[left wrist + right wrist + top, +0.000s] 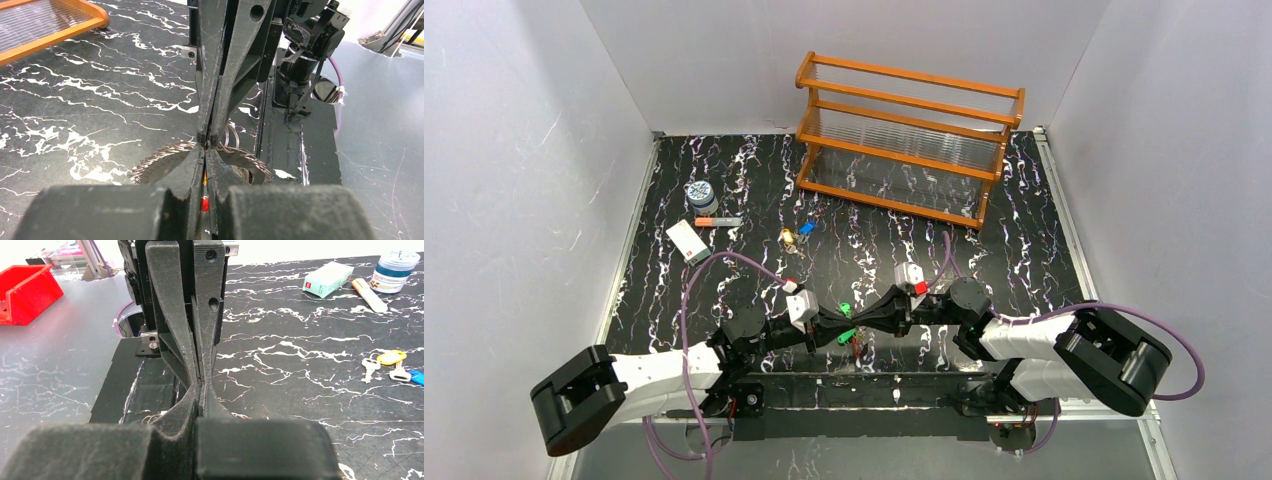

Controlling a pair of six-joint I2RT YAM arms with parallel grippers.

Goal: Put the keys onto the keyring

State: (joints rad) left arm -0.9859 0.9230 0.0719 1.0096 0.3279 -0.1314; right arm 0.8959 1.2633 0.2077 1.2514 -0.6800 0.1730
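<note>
Currently, both grippers meet tip to tip high over the near-centre of the table [1024,250].

**Tool state.** The left gripper [205,149] has its fingers pressed together. A small red piece shows in the slit between them, and the silvery loops of the keyring [229,139] emerge just beside the tips. It is therefore judged to be pinching the keyring. The right gripper [200,389] also has its fingers pressed together. What they nip, if anything, is hidden where the tips meet.

**Location of parts.** A green key [845,310] lies at the junction of the two grippers. A yellow key [391,358], a blue key [416,376] and a bare silver key [370,365] lie loose farther out on the table, well apart from the ring.

**Procedure for the step in hand (threading at the junction).**
1. Hold the ring rigid with the left gripper. Do not relax the pinch.
2. Use the right gripper for fine moves only, and advance the key hole along the wire, not across it.
3. Keep both tips well clear of the table surface to avoid snagging.
4. Confirm in the left wrist view that the loop passes through the key head before releasing.

**Caution.** The wire is thin, so side loading may twist it out of the pinch.
</note>
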